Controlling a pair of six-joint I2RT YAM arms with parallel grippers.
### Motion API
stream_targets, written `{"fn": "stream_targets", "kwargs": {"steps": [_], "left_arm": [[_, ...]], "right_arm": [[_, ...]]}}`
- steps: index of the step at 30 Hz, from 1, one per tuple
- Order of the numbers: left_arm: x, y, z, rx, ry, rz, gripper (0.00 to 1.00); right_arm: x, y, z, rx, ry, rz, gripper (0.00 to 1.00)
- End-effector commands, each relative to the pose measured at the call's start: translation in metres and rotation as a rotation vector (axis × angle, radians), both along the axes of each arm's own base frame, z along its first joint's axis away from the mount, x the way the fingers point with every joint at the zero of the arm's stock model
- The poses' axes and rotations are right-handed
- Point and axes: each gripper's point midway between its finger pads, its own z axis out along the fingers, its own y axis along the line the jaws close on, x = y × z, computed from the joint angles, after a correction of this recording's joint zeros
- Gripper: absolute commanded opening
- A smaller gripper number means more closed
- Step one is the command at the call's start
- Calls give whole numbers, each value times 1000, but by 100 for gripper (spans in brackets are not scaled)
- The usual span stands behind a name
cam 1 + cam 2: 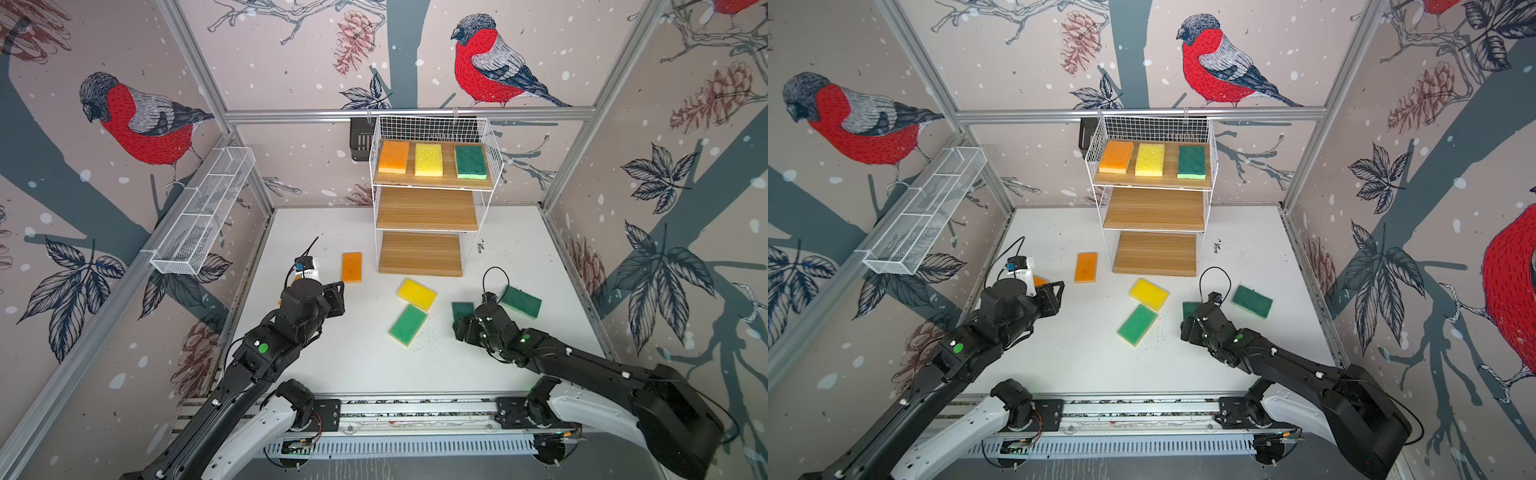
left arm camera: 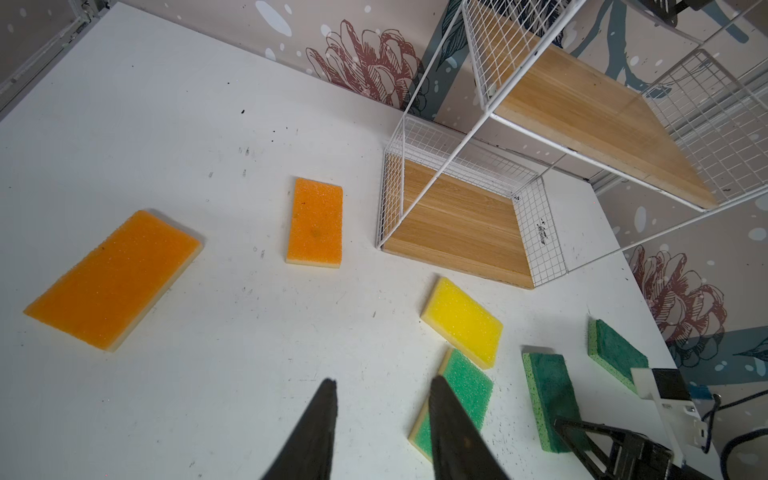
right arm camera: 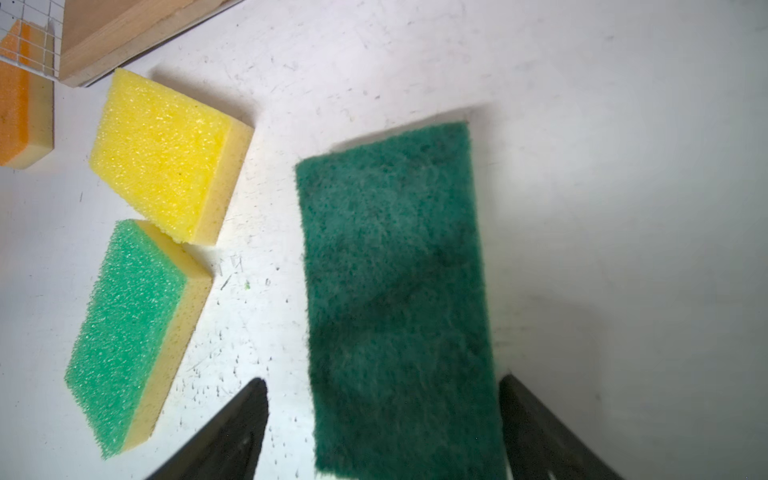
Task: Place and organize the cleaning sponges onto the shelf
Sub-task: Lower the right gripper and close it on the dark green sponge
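Left wrist view shows the left claw (image 2: 382, 399) parted, nothing between its fingers, over bare counter (image 2: 208, 374); in both top views its fingers show to the right of the wrist. In a top view only a sliver of the near orange sponge (image 1: 1040, 280) shows past that arm, though the left wrist view gives it whole and flat. The second orange sponge (image 1: 352, 267) lies just left of the shelf (image 1: 426, 210), apart from its wire side. On the top board sits a row of three sponges (image 1: 429, 160), orange, yellow and dark green, with gaps between; the two lower boards are bare wood. The yellow sponge (image 1: 417, 294) lies near the lowest board's front edge, one corner touching the light green sponge (image 1: 408, 325). The right claw (image 3: 380, 395) stands wide open astride a dark green sponge (image 3: 395, 270), not pinching it; both top views show only that sponge's far end. The far dark green sponge (image 1: 521, 302) lies rightmost, with open counter beyond it and along the front
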Motion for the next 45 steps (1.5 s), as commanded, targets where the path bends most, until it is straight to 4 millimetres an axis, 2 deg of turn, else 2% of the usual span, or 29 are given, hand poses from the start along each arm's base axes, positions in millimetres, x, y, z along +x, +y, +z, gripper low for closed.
{"fn": "stream_targets", "kwargs": {"steps": [1,11,19,23,36,45], "left_arm": [[-2,0,2,-10,4,-4,39],[-7,3,6,-7,2,-3,41],[-11,8,5,4,0,6,42],[-12,9,5,12,-1,6,42],[-10,7,-2,16,5,2,42],[-6,6,-3,20,11,4,42]], "right_arm": [[-6,-4,-7,-57,33,-26,87],[-9,-13,-13,-291,72,-71,88],[-15,2,-26,-416,105,-40,88],[-16,7,-26,-427,109,-42,87],[-16,-5,-26,-431,100,-80,81],[-10,-5,-21,-423,60,-64,70]]}}
